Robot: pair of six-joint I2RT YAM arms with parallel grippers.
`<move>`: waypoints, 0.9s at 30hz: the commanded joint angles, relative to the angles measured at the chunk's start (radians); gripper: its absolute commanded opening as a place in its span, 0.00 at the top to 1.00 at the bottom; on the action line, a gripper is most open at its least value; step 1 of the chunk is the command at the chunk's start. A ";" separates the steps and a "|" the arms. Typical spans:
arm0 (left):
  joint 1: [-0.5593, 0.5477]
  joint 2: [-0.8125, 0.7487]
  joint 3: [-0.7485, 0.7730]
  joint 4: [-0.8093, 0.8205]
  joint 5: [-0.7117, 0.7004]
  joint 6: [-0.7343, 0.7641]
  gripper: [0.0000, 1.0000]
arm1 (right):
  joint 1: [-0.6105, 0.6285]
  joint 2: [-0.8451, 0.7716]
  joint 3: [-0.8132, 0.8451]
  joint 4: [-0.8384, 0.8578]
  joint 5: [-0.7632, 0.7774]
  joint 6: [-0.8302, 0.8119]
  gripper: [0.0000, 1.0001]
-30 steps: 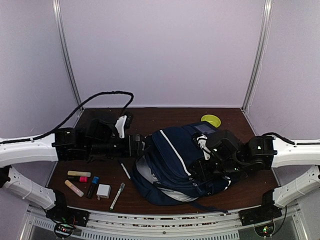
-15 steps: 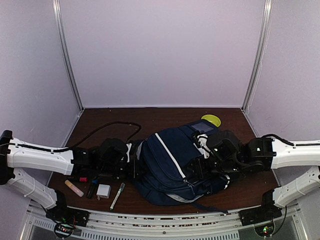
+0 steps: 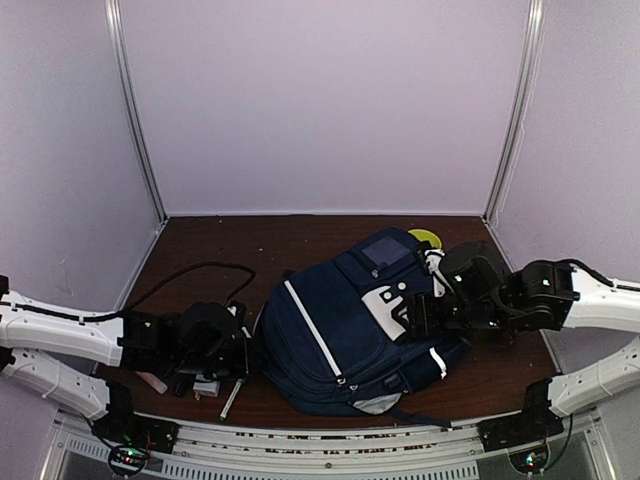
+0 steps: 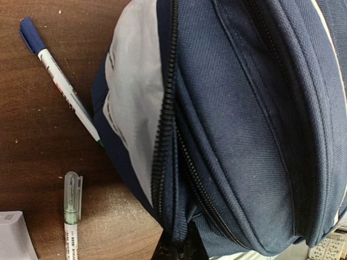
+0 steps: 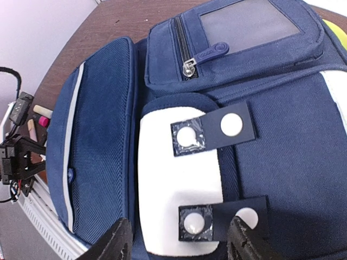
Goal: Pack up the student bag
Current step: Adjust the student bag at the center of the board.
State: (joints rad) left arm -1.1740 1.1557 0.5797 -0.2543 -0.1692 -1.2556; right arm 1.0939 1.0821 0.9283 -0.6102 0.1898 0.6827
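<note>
On my left, a blue-capped pen (image 4: 59,84) and a clear-capped marker (image 4: 71,200) lie on the table (image 3: 300,235), just beside the bag's left edge. My left gripper (image 3: 243,347) is closed tight at that edge. From its wrist view the fingers seem to pinch the fabric where the long zipper (image 4: 162,135) ends, though only their tips show.

The student bag (image 3: 340,325) lies flat in the middle of the table, front side up. What I can see of that zipper looks open.

Further right, my right gripper (image 5: 179,241) hovers over the bag's white patch (image 5: 179,162), fingers spread wide with nothing between them.

I judge the step to be opening the main compartment further. I would hold the left pinch firm as an anchor and find the slider, which I cannot see. Then I would draw it along the teeth rather than upward, so the bag does not slide onto the pens.
</note>
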 commanded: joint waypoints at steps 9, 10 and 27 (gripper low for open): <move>-0.006 0.061 0.202 -0.001 0.026 0.246 0.69 | 0.132 -0.247 -0.224 0.029 -0.239 0.305 0.46; -0.006 0.103 0.235 0.004 0.053 0.271 0.62 | 0.152 -0.256 -0.251 0.048 -0.231 0.345 0.47; 0.192 -0.231 0.318 -0.425 -0.169 0.461 0.08 | 0.111 -0.138 -0.392 0.169 -0.022 0.453 0.49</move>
State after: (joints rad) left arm -1.1355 0.9855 0.9031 -0.6159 -0.3466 -0.9024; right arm 1.2587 0.8871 0.5503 -0.5228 0.1356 1.1290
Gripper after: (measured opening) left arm 0.907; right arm 0.509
